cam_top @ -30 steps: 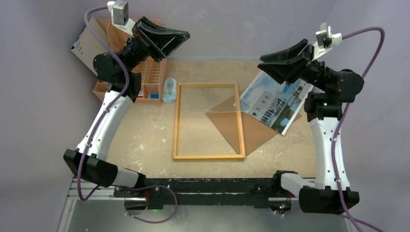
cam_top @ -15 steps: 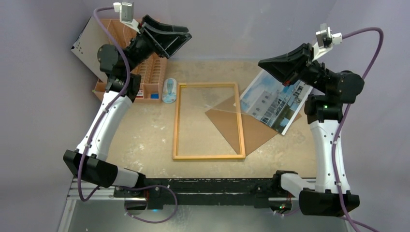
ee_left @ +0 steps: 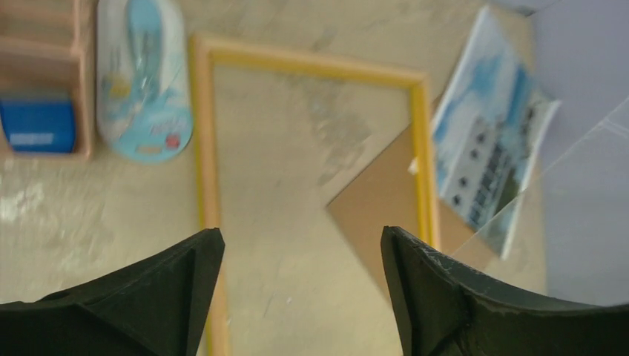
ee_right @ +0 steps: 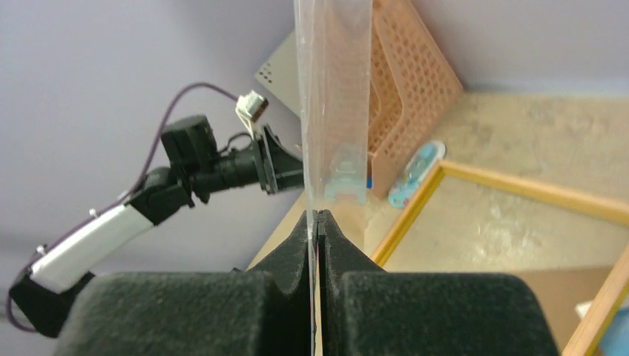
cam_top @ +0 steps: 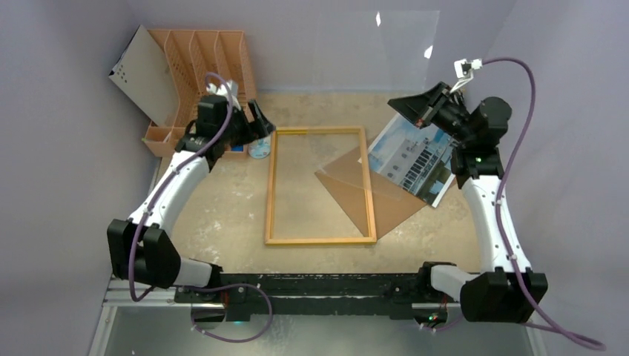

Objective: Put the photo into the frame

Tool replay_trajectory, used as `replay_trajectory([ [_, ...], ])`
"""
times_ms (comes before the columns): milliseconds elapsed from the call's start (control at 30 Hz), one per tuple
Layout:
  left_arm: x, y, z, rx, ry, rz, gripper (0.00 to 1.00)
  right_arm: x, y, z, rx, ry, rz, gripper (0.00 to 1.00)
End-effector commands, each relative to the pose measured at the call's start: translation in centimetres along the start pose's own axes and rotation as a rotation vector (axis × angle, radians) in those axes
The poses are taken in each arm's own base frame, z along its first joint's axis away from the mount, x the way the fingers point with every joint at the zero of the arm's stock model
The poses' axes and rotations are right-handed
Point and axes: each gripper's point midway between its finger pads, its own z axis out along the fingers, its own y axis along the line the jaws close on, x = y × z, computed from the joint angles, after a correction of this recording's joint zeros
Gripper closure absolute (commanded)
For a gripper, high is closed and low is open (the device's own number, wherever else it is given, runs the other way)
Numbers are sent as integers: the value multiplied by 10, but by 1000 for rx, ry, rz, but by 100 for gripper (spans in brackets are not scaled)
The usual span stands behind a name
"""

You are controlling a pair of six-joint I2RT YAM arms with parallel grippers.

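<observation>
Photo [cam_top: 412, 159] flat on desk [cam_top: 222, 200] beneath right gripper [ee_right: 317, 216] pinching clear pane [ee_right: 334, 89], frame [cam_top: 271, 185] alongside, left gripper [ee_left: 300, 245] spread, lilac walls [cam_top: 67, 185].

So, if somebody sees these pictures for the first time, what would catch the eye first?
First, the clear sheet that the right gripper pinches by its edge and holds upright above the table's far right. Next, the yellow-rimmed frame lying flat in the middle, with the photo of a white building face up to its right, partly on a brown board. The left gripper hangs open near the frame's far left corner.
</observation>
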Motion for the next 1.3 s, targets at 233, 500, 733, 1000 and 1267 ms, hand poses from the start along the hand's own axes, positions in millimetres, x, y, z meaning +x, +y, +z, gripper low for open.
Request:
replay_trajectory([
  [233,124,114,20,-292,241,11,34,87,-56,51,168,223,395,100],
  [500,158,131,33,-289,305,-7,48,149,-83,73,257,360,527,100],
  [733,172,139,44,-303,359,-39,53,179,-101,85,270,418,619,100],
  [1000,184,148,48,-342,412,-52,56,203,-116,97,262,470,658,100],
  [1267,192,152,51,-342,440,-52,58,225,-134,97,290,511,669,100],
])
